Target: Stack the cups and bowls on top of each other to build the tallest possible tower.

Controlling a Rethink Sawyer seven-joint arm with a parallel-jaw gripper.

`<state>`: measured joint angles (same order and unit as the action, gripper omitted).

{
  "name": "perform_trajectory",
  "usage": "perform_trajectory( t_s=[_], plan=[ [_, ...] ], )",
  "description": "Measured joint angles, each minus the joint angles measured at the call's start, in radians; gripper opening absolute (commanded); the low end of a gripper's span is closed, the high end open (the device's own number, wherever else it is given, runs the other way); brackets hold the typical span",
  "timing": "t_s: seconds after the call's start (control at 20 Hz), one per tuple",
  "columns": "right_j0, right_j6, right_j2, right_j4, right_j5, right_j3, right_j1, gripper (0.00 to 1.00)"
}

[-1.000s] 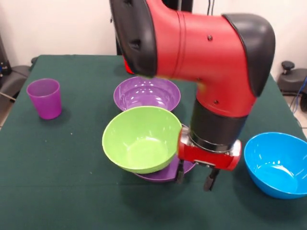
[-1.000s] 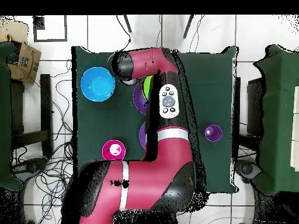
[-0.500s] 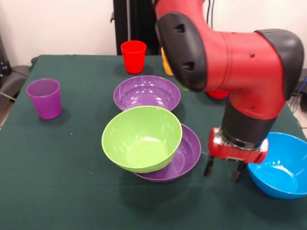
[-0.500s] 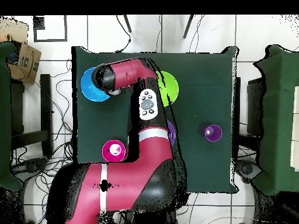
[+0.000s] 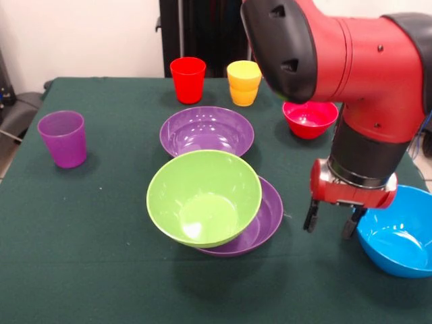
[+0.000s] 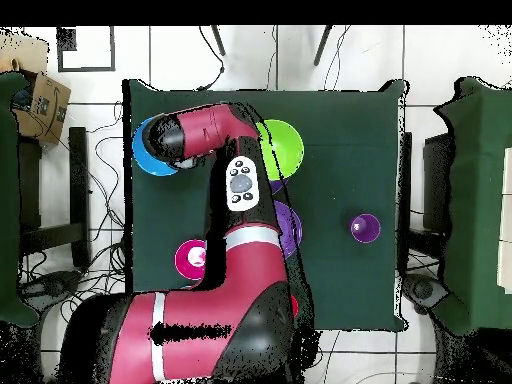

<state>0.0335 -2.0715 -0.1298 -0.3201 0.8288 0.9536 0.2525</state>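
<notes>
Beside the glossy blue plastic bowl (image 5: 397,233) my gripper (image 5: 331,225) hangs w/ fingers spread, empty, prob. lining up on its rim, apart from the lime-green-on-purple bowl stack (image 5: 206,199).

Hiding most of the blue bowl (image 6: 148,150) and part of the red bowl (image 6: 190,259) under the arm (image 6: 215,240) overhead. Running off the right edge in front: blue bowl (image 5: 398,233). Covering much of the lower purple bowl (image 5: 263,216): green bowl (image 5: 202,197).
</notes>
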Motion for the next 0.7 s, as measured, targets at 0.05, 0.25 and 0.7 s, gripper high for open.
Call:
perform_trajectory(
  t_s=[0.05,0.25,0.7],
  plan=[
    [0.000,0.000,0.001,0.006,0.000,0.000,0.006,1.00],
    [0.001,0.000,0.004,0.035,0.000,-0.001,0.028,1.00],
    [0.017,0.000,0.004,0.071,0.000,-0.005,0.034,1.00]
  ],
)
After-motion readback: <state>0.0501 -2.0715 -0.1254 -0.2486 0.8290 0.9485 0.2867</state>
